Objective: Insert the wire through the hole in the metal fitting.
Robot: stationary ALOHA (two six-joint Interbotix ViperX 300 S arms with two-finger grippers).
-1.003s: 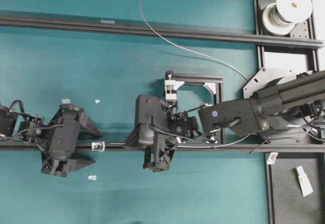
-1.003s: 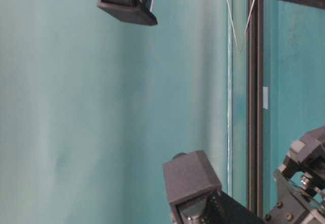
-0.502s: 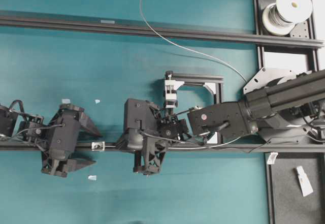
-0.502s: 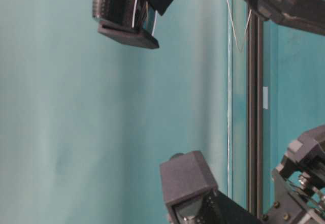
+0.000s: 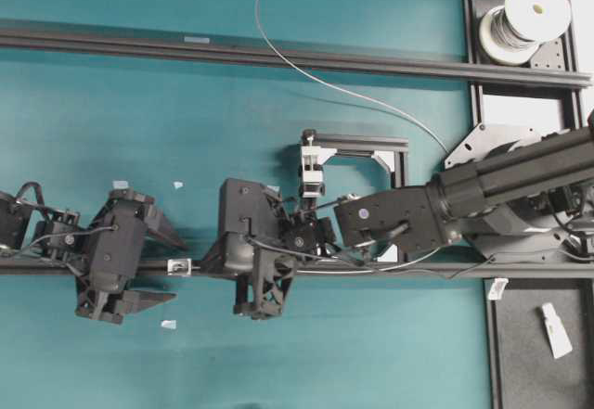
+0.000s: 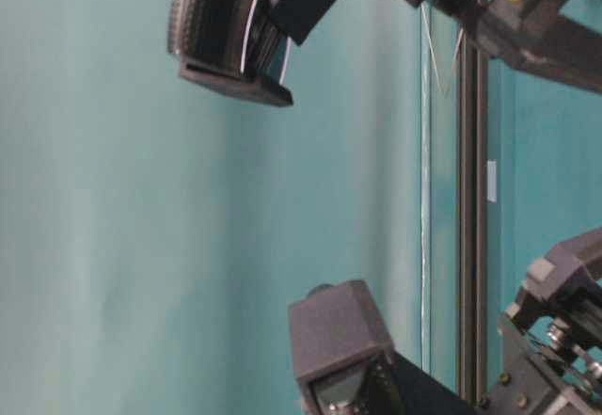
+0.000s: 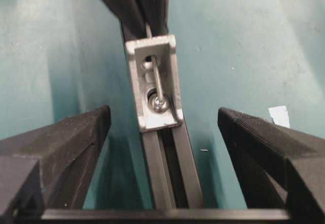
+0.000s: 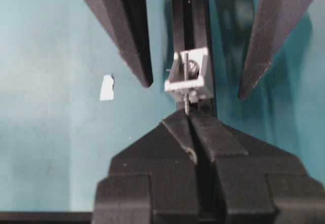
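The right gripper (image 8: 189, 116) has slid left along the black rail (image 5: 399, 268) toward the fitting (image 8: 188, 78), a small silvery block on that rail. Its jaws pinch the hair-thin wire (image 8: 186, 104), whose tip reaches the fitting. The left gripper (image 7: 161, 127) straddles the fitting, spread wide.

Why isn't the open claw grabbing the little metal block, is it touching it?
Apart. In the left wrist view, teal cloth shows between the metal fitting and each finger of the left claw.
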